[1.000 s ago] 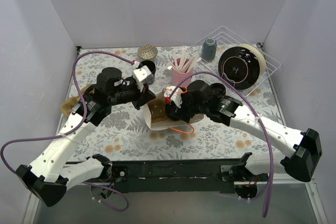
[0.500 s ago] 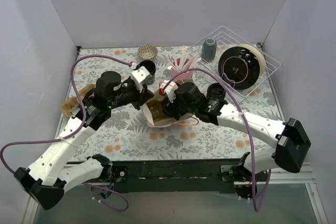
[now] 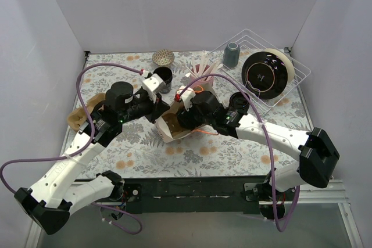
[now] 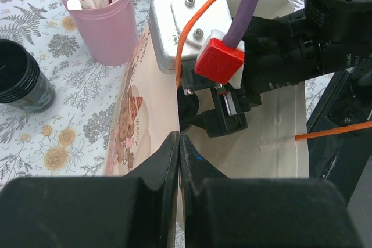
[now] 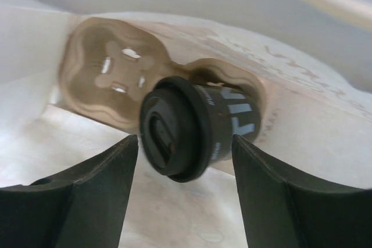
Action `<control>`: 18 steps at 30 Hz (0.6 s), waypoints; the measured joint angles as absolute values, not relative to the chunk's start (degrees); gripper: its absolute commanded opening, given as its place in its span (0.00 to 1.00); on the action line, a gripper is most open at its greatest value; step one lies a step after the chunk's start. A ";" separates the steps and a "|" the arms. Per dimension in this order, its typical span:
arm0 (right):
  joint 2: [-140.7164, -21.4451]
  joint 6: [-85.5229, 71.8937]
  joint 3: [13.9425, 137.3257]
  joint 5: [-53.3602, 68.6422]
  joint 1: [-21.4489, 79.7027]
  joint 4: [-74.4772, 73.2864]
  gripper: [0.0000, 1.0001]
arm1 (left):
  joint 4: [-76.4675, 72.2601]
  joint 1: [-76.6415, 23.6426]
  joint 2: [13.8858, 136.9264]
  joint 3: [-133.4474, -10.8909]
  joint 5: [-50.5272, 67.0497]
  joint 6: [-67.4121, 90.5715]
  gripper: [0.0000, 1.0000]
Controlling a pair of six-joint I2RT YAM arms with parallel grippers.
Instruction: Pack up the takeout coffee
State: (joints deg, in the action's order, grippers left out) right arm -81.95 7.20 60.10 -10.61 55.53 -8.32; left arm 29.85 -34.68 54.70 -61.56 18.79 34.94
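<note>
Right gripper (image 5: 183, 140): spread wide inside the paper bag (image 4: 139, 126); seemingly nothing is gripped, though contact is blurred.
Left gripper (image 4: 179, 140): pinched flat on the bag's rim, by which the mouth is held open.
Takeout coffee (image 5: 197, 129): laid on its side deep in the bag, lid towards the mouth.
Risk: coffee could be leaked through the sideways lid; the cup could be dragged out by a withdrawing finger.
Count: one lidded cup, one bag, one lidless cup (image 4: 20, 82) beside the bag, one pink holder (image 4: 107, 24) behind it.
</note>
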 measured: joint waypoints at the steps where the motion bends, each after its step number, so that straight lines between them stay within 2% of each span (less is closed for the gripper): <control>1: -81.95 6.74 60.10 -10.13 55.53 -8.32 0.70 | 29.95 -34.68 54.52 -61.54 18.61 34.98 0.00; 4: -82.02 5.56 60.10 -9.13 55.53 -8.38 0.70 | 29.95 -34.70 54.52 -61.54 18.00 35.05 0.00; 8: -83.55 3.84 60.75 -9.10 55.53 -9.02 0.75 | 30.28 -34.74 55.64 -61.67 15.35 35.51 0.00; 13: -85.67 2.50 61.69 -9.80 55.51 -9.34 0.76 | 31.33 -34.72 57.34 -62.74 12.73 35.64 0.00; 16: -85.73 2.09 61.84 -9.93 55.53 -9.23 0.74 | 31.97 -34.74 57.65 -63.61 11.99 35.86 0.00; 18: -86.06 1.89 62.22 -9.93 55.53 -9.21 0.68 | 32.25 -34.74 57.65 -63.81 11.55 36.29 0.00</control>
